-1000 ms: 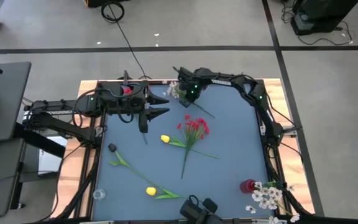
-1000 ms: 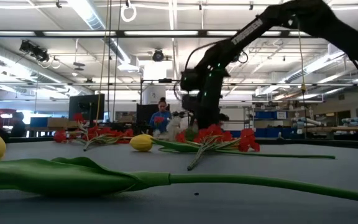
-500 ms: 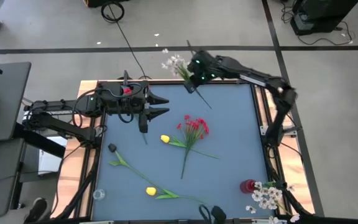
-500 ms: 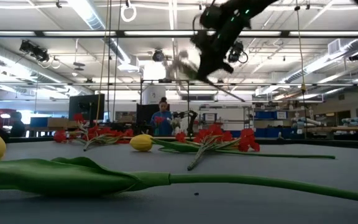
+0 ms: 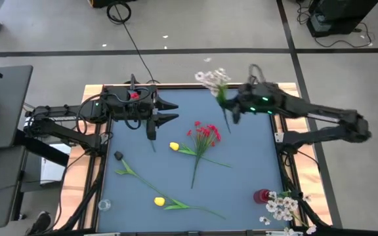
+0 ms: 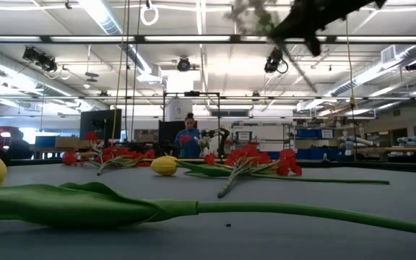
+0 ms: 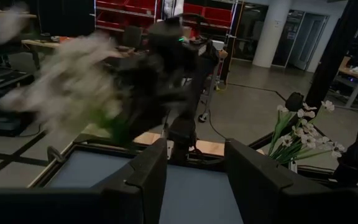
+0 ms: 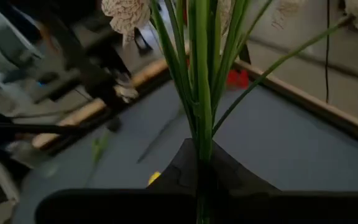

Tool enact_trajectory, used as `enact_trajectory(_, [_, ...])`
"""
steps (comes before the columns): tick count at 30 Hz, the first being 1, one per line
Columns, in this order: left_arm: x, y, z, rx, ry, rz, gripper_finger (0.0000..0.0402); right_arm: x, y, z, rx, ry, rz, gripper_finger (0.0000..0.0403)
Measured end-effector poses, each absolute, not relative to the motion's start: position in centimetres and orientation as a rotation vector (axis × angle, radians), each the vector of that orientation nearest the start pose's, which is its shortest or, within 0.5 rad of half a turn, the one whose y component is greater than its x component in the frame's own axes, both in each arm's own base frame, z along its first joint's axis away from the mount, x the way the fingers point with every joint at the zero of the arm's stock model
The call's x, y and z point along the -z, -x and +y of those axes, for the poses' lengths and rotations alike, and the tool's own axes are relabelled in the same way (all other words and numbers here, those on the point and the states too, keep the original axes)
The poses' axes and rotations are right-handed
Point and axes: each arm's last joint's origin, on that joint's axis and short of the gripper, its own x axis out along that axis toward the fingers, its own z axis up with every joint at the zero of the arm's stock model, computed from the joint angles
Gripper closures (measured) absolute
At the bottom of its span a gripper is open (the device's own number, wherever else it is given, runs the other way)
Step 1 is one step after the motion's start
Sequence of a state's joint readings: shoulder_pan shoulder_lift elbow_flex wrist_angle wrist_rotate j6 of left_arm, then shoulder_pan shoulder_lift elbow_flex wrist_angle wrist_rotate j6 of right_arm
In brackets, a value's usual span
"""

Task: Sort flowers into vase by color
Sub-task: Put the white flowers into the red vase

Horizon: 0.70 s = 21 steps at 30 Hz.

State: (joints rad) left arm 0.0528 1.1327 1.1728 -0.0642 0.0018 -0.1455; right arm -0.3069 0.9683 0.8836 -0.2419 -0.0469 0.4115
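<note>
My right gripper (image 5: 233,108) is raised high above the table's far right part and is shut on a spray of small white blossoms (image 5: 212,78) with thin green stems (image 8: 197,81). It shows blurred at the top of the low view (image 6: 309,18). My left gripper (image 5: 174,112) is open and empty at the table's far left; its fingers stand apart in the left wrist view (image 7: 194,177). On the table lie a red blossom cluster (image 5: 205,134) and two yellow tulips (image 5: 174,147) (image 5: 159,201). My right gripper pinches the white spray's bundle of green stems (image 8: 201,152) between its two fingers, below the point where the stems branch. The spray is lifted clear of the table. Its blossoms (image 8: 126,12) stand beyond the fingertips and the stem end (image 5: 228,124) sticks out behind.
A red vase (image 5: 261,195) holding white flowers (image 5: 282,206) stands at the near right corner; it also shows in the left wrist view (image 7: 297,134). A small clear glass (image 5: 104,205) stands at the near left corner. A person stands in the room beyond (image 6: 188,137).
My right gripper has risen from the table's far edge with the white spray and swung toward the table's right edge. The spray, which lay at the far edge, is now lifted clear and has turned with the gripper.
</note>
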Motion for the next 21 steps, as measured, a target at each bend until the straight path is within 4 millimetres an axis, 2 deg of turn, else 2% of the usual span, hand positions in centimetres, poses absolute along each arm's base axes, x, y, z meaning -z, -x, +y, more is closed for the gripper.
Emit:
enact_trajectory(4, [-41.0,-24.7,1.3,-0.053,0.146,0.020,0.0234,-33.3,-16.4,-4.3,0.170,-0.446,0.165,0.0391])
enact_trajectory(8, [-41.0,-24.7,1.3,-0.053,0.146,0.020,0.0234,-32.7,-13.3,-2.8,0.000,-0.437,0.073,0.0391])
enact_trajectory(15, [-41.0,-24.7,1.3,-0.053,0.146,0.020,0.0234,-29.7,-10.1,-0.9,-0.338,-0.480,0.069,0.0391])
enact_trajectory(21, [-41.0,-24.7,1.3,-0.053,0.146,0.020,0.0234,-28.8,-7.6,0.5,-0.600,-0.471,0.055,0.0391])
